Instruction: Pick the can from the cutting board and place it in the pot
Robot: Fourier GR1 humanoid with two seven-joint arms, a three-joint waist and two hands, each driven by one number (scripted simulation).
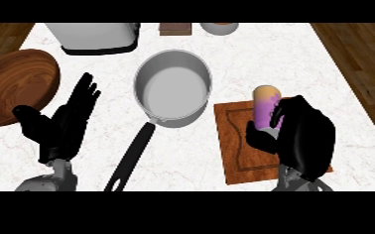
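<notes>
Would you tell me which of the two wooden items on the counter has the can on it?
The rectangular cutting board at the right carries the can, with the right hand curled round it. The round wooden bowl at the left edge does not.

1. Even, bright light fell across the white marble counter point(242, 59); no single lamp or direction showed itself.
2. Shadows were faint; only a thin dark rim sat under the pot point(173, 87) and beneath its black handle point(133, 153).
3. The pot's grey inside carried a soft pale sheen; no hard glare appeared.
4. Both black hands, left point(62, 124) and right point(300, 131), read as near-flat silhouettes; surface detail was lost in the dark.
5. Edges stayed straight; nothing looked blurred.
</notes>
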